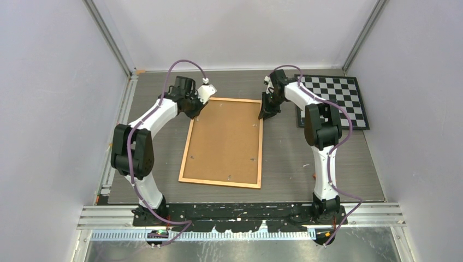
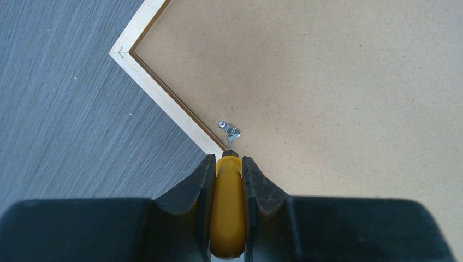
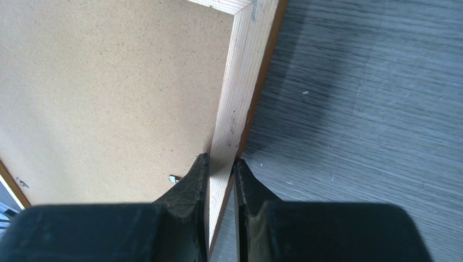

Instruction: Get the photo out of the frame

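Note:
The frame (image 1: pixel 186 153) lies face down on the table, its brown fibreboard back (image 1: pixel 224 139) up. The photo is hidden beneath the back. My left gripper (image 1: pixel 197 113) is at the frame's far left edge, shut on a yellow-handled tool (image 2: pixel 228 207). The tool's dark tip touches a small metal clip (image 2: pixel 230 130) just inside the wooden border (image 2: pixel 164 93). My right gripper (image 1: pixel 267 113) is at the far right edge. Its fingers (image 3: pixel 197 180) are closed around the pale wooden border (image 3: pixel 240 93), one inside on the back, one outside. Another clip (image 3: pixel 173 178) shows beside the inner finger.
A black-and-white checkerboard (image 1: pixel 336 98) lies at the back right, under the right arm. The grey wood-grain table (image 1: pixel 289 158) runs all round the frame. Pale walls close in the back and both sides.

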